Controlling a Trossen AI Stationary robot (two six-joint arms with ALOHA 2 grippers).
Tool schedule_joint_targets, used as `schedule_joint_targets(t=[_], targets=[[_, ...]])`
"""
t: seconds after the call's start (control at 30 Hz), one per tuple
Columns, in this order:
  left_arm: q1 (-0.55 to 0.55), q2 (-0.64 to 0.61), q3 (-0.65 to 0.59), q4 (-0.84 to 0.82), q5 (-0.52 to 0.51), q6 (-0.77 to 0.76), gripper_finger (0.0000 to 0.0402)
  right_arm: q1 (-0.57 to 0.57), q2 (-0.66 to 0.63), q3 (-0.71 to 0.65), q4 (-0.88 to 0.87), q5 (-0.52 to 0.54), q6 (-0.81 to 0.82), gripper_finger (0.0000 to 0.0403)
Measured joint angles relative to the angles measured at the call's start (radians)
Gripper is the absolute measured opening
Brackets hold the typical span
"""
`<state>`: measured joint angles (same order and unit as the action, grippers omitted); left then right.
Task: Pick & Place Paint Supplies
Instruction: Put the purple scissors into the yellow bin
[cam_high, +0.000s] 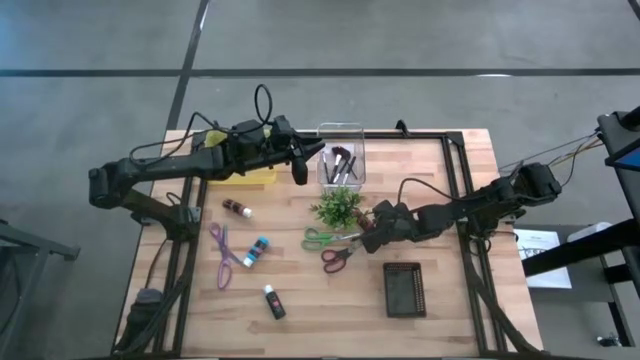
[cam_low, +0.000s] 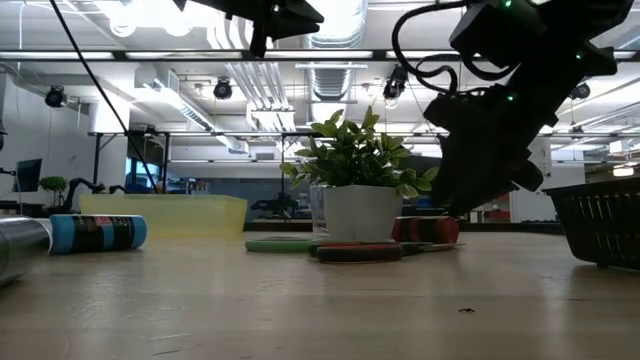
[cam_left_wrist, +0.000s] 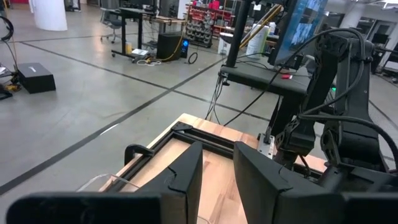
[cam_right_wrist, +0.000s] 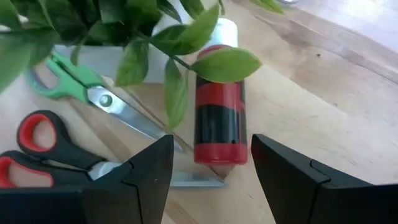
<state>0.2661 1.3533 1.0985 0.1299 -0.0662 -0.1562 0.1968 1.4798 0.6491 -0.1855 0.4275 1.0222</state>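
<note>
My right gripper (cam_right_wrist: 211, 168) is open, low over the table beside the potted plant (cam_high: 338, 207). A red-and-black paint tube with a white cap (cam_right_wrist: 219, 118) lies flat on the wood just ahead of its fingers, untouched. Green-handled scissors (cam_right_wrist: 74, 81) and red-handled scissors (cam_right_wrist: 34, 146) lie beside the tube. My left gripper (cam_left_wrist: 217, 177) is open and empty, raised next to the clear container (cam_high: 341, 160) that holds several dark brushes. Purple scissors (cam_high: 222, 256), a blue tube (cam_high: 257, 250), a brown tube (cam_high: 237, 208) and a black white-capped tube (cam_high: 273, 302) lie on the table's left half.
A black mesh basket (cam_high: 404, 290) sits near the table's right front. A yellow tray (cam_high: 246, 176) lies under my left arm. The plant's leaves (cam_right_wrist: 186, 43) hang over the red tube. A black frame rail (cam_high: 455, 140) runs along the far and right edges.
</note>
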Motion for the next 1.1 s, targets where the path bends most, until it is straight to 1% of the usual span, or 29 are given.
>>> schedule_joint_targets(t=[0.1, 0.23, 0.33, 0.43, 0.53, 0.63, 0.77, 0.87, 1.1], targets=[[-0.003, 0.000, 0.000, -0.001, 0.000, -0.002, 0.0099, 0.007, -0.030, 0.001, 0.007, -0.006, 0.000, 0.0215], [-0.010, 0.000, 0.000, -0.019, 0.007, -0.007, 0.0099, 0.025, -0.106, 0.004, 0.008, 0.000, -0.005, 0.0215], [-0.017, -0.002, 0.000, -0.068, 0.008, -0.007, 0.0099, 0.033, -0.181, 0.002, 0.007, 0.036, -0.007, 0.0215], [-0.022, -0.017, 0.000, -0.154, 0.008, 0.005, 0.0099, 0.033, -0.256, 0.001, 0.005, 0.072, -0.028, 0.0215], [-0.023, -0.049, 0.000, -0.294, 0.008, 0.027, 0.0099, 0.032, -0.326, 0.002, 0.005, 0.119, -0.050, 0.0215], [-0.023, -0.084, 0.000, -0.479, 0.008, 0.030, 0.0099, 0.032, -0.388, 0.002, 0.005, 0.169, -0.074, 0.0215], [-0.023, -0.118, 0.000, -0.684, 0.008, 0.021, 0.0099, 0.029, -0.453, 0.002, 0.001, 0.211, -0.114, 0.0215], [-0.023, -0.135, 0.000, -0.801, 0.008, -0.033, 0.0099, 0.026, -0.486, 0.002, 0.000, 0.231, -0.134, 0.0215], [-0.030, -0.161, 0.000, -1.076, 0.008, -0.178, 0.0099, 0.010, -0.532, 0.002, -0.001, 0.231, -0.150, 0.0215]])
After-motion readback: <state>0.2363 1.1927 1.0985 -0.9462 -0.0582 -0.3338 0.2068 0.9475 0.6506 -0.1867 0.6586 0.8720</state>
